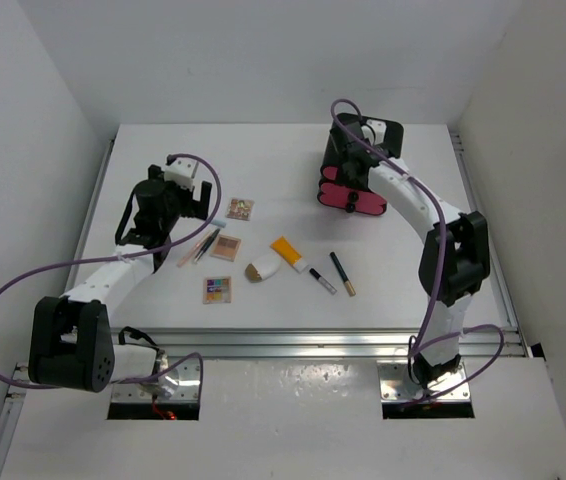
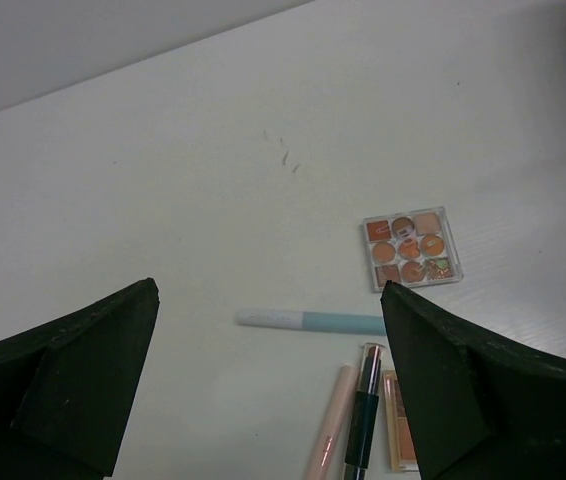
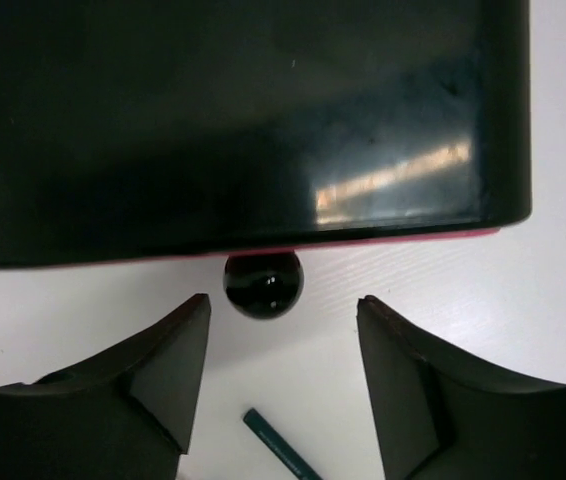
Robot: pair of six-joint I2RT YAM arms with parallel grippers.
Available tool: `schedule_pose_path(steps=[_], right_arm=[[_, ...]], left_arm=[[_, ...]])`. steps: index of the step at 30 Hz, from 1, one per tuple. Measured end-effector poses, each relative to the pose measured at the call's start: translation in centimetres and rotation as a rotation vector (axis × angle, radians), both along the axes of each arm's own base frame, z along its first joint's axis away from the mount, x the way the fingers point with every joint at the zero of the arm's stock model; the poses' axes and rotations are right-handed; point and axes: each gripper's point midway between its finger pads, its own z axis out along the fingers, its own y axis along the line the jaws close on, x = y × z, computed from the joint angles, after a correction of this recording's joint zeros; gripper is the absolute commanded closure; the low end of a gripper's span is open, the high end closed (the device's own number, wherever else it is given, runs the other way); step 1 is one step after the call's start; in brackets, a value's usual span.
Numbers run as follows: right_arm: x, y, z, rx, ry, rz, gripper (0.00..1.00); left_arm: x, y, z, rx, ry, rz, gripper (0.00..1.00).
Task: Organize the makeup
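The makeup lies spread over the middle of the white table point(image 1: 293, 150): a square palette point(image 1: 240, 208), a tan palette point(image 1: 225, 247), a multicolour palette point(image 1: 217, 289), an orange white-capped tube point(image 1: 288, 252) and two black sticks point(image 1: 342, 272). My left gripper point(image 1: 195, 205) hovers open above a pale blue stick point(image 2: 313, 321), which lies between its fingers point(image 2: 93, 370) in the left wrist view. My right gripper point(image 3: 283, 300) stands open just in front of the black knob point(image 3: 263, 283) of the black box point(image 3: 243, 120), one finger on each side and not touching it.
The black box with pink drawers point(image 1: 348, 185) stands at the back right under my right arm. A pink stick point(image 2: 331, 435) and a dark stick point(image 2: 366, 420) lie beside the tan palette point(image 2: 411, 248). A teal stick point(image 3: 278, 450) lies below the right fingers.
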Motion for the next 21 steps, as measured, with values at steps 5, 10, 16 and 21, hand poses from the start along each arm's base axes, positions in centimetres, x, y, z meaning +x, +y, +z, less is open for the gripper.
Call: schedule_pose_path(steps=[5,10,16,21], right_arm=[[1.2,-0.2,0.5,0.012,-0.045,-0.005,0.46],[1.4,-0.2,-0.1,0.008,-0.051,0.009,0.49],[1.8,-0.3,-0.7,0.002,-0.046,0.014,0.55],[1.9,-0.3,-1.1,-0.006,-0.041,0.022,0.82]], left_arm=[[0.0,0.0,-0.1,-0.001,0.003,-0.003,0.0],[-0.2,-0.1,-0.4,0.0,0.015,-0.005,0.0],[-0.2,-0.1,-0.4,0.008,0.017,-0.011,0.0],[-0.4,-0.3,-0.7,0.017,0.029,-0.025,0.0]])
